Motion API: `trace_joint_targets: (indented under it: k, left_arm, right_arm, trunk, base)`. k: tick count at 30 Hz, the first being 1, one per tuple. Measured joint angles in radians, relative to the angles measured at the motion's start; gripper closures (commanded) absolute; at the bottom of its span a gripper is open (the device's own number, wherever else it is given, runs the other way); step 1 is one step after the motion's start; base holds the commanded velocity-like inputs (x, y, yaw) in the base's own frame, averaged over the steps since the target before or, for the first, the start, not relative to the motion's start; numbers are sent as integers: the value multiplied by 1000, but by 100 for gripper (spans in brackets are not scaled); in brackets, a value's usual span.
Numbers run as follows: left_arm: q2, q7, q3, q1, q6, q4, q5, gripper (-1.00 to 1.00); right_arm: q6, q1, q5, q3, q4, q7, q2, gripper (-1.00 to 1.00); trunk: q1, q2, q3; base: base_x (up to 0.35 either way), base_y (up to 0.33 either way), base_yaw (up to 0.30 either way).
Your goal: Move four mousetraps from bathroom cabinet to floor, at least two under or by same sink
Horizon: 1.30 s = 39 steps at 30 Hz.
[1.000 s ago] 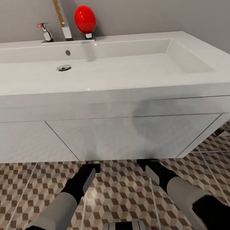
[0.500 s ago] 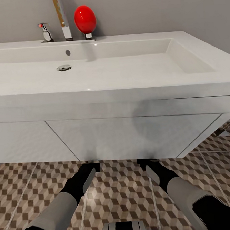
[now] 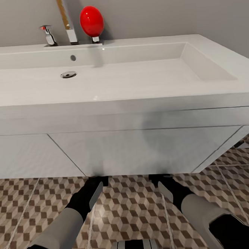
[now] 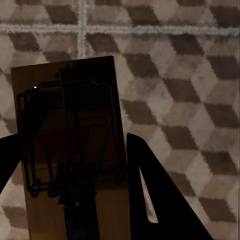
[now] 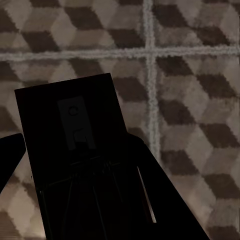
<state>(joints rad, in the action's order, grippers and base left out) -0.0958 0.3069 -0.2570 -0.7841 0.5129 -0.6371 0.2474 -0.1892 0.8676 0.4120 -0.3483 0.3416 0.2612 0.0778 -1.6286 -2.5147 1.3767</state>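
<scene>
Left wrist view is showing the left gripper (image 4: 75,200) clamping a flat wooden mousetrap (image 4: 70,120) over cube-patterned bathroom floor (image 4: 190,90); the right gripper (image 5: 80,200) is pinching a shadowed second mousetrap (image 5: 70,130); the white sink (image 3: 135,75) is looming ahead.

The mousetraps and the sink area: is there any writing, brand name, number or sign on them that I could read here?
None: no readable text shows anywhere.
Mousetrap in the left gripper: wood and wire, faint red marks too dark to read.
Mousetrap in the right gripper: too dark; its pale plate carries no legible mark.
Sink, tap and red ball: plain, unlabelled.
Bathroom floor: cube pattern, no writing.
</scene>
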Motion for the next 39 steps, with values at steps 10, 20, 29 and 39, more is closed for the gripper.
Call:
trace_joint_targets:
  k: [10,20,29,39]
  left_arm:
    - [-1,1,0,0,0,7,-2,100]
    - [0,-1,-2,0,-1,6,3,100]
    - [0,0,0,1,2,0,0,100]
    - [0,-1,0,-1,0,-1,-6,100]
  right_arm:
    - [1,-5,0,2,-1,0,0,100]
    - [4,-6,2,14,-2,0,3,100]
    - [4,-4,2,13,-1,-5,0,100]
    - [5,-1,5,17,-1,-5,1,100]
  trunk:
    - [0,0,0]
    - [0,0,0]
    - [-1,0,4]
    - [-2,-1,12]
  base:
    - [10,-1,0]
    - [0,0,0]
    - [0,0,0]
    - [0,0,0]
